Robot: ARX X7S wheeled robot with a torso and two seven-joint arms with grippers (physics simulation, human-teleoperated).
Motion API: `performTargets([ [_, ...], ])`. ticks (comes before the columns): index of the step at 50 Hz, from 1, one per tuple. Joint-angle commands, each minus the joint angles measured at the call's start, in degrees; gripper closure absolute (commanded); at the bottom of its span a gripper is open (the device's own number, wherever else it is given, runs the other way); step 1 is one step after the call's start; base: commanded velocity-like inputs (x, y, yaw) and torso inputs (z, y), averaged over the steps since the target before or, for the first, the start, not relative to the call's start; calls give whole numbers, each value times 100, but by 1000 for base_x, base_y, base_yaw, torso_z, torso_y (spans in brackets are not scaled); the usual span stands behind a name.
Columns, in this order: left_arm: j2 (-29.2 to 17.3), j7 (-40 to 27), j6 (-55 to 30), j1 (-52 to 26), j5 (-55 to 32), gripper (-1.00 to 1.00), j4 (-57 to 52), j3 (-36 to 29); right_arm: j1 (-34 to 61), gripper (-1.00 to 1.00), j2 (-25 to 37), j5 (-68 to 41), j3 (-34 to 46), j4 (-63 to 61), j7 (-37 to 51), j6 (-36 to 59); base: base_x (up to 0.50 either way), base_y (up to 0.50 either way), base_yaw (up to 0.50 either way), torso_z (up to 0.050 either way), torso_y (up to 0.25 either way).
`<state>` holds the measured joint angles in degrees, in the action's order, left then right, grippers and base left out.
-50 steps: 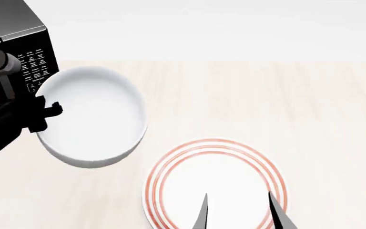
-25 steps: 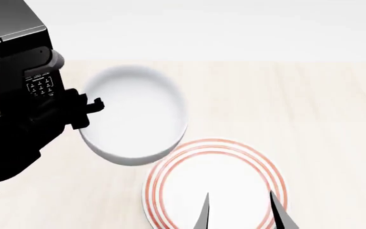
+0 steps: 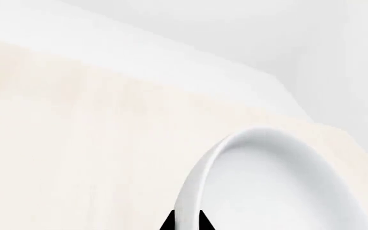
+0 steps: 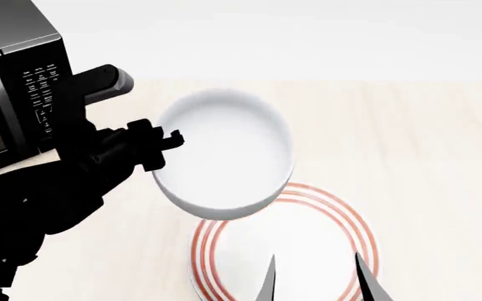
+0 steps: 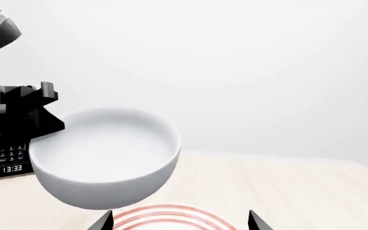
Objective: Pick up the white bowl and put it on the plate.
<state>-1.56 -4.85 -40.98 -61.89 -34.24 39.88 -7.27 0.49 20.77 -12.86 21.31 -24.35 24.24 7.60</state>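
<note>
The white bowl (image 4: 224,153) hangs in the air, held by its left rim. My left gripper (image 4: 164,150) is shut on that rim, one finger inside and one outside the wall. In the left wrist view the bowl (image 3: 280,187) fills the lower part, its rim pinched by the left gripper (image 3: 185,221). The bowl's near edge overlaps the far left part of the red-ringed plate (image 4: 333,216), which lies flat on the table. In the right wrist view the bowl (image 5: 104,155) floats above the plate (image 5: 171,215). My right gripper (image 4: 315,276) stands open over the plate's near side, empty.
A black microwave (image 4: 10,81) with a keypad stands at the back left, close behind my left arm; it also shows in the right wrist view as the microwave (image 5: 5,160). The light wooden table (image 4: 425,157) stretches to the right, with a pale wall behind.
My left gripper has carried the bowl rightward, from beside the microwave to over the plate's far left edge. The right gripper has not moved.
</note>
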Motion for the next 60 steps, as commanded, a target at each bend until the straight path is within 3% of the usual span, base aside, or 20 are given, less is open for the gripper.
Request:
performTargets([
  [1,122,-76,532,-78,-797,100,328,-498,-4,-100,-95,114,-108,20,-114,-5,0,0,0,0,0],
  [43,116,-388,1729,17,-2803,100,883,-2587,15,-100,-56,71,-60,123,-79,-82,0,0,0,0,0],
  [60,17,-716,1739,319,-3114,100,258,-3078,19,-100,-25,53,-43,74,-51,-61,0,0,0,0,1],
])
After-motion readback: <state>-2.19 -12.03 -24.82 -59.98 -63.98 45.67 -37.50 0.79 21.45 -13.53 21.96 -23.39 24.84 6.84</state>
